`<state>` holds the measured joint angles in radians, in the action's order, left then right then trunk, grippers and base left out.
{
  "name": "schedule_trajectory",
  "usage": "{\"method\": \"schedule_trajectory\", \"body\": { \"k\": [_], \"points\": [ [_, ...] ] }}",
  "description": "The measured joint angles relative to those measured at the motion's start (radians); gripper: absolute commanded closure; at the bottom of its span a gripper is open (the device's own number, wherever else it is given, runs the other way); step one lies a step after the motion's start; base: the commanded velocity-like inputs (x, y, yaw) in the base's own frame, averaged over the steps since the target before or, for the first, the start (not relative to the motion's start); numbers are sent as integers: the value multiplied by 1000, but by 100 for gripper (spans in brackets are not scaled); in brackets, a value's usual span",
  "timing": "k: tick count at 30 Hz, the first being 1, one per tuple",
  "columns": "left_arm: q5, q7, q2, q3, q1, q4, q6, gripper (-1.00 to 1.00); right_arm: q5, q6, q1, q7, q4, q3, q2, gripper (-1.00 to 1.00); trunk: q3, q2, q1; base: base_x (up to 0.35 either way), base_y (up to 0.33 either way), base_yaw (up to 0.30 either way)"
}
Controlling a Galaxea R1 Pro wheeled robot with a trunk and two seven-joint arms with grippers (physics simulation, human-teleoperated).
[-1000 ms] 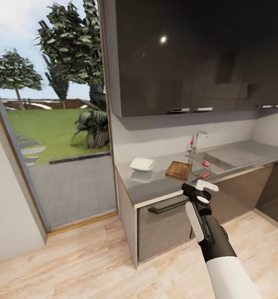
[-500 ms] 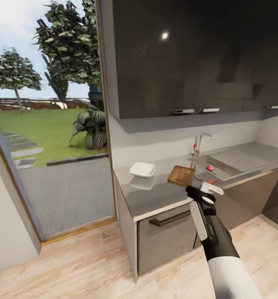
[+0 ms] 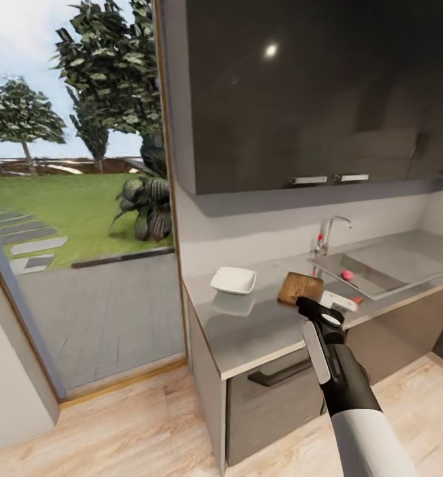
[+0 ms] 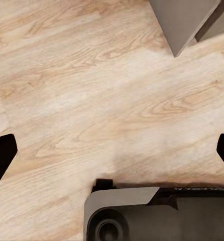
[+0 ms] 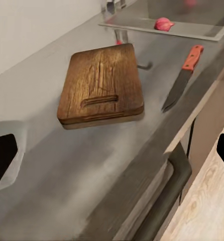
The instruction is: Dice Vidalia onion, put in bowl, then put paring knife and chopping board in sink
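Note:
On the grey countertop (image 3: pixel 247 331) lie a white bowl (image 3: pixel 234 280) and a brown chopping board (image 3: pixel 300 287) (image 5: pixel 102 83). The paring knife (image 5: pixel 183 75), with its red handle, rests beside the board, toward the sink. A pinkish Vidalia onion (image 3: pixel 346 274) (image 5: pixel 163 23) sits in the steel sink (image 3: pixel 380 268) (image 5: pixel 202 22) beside the chrome tap (image 3: pixel 328 233). My right gripper (image 3: pixel 330 303) (image 5: pixel 112 155) is open, hovering at the counter's front edge short of the board. The left gripper (image 4: pixel 112 153) is open above the wooden floor.
Dark upper cabinets (image 3: pixel 300 93) hang over the counter. A black bar handle (image 3: pixel 281 374) (image 5: pixel 162 201) sticks out from the drawer below. A tall glass opening (image 3: pixel 82 199) onto a garden is to the left. My own base (image 4: pixel 157 213) sits on the pale wood floor (image 4: pixel 92 100).
The whole head view has shifted: the counter, bowl, board and sink sit lower and further right, and look a little larger. My right arm keeps about the same pose.

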<state>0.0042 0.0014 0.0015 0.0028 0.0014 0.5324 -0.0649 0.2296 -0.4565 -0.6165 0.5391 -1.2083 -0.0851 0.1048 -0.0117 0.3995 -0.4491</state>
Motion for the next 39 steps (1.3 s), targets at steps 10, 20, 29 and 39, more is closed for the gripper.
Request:
{"method": "schedule_trajectory", "body": {
  "k": [10,20,29,39],
  "points": [
    [0,0,0,0,0,-7,0,-100,3,0,0,62,10,2,2,-100,0,0,-1,73,50,0],
    [0,0,-2,-1,0,-12,0,-100,10,-15,-174,303,106,10,19,-100,0,0,-1,0,0,0],
    [0,0,-3,-1,0,-12,0,-100,6,-49,-602,329,516,10,34,-100,0,0,0,0,0,0],
    [0,0,-3,-1,0,-12,0,-100,31,17,-714,409,628,-297,8,-100,0,0,-1,0,0,0]
  ]
}}
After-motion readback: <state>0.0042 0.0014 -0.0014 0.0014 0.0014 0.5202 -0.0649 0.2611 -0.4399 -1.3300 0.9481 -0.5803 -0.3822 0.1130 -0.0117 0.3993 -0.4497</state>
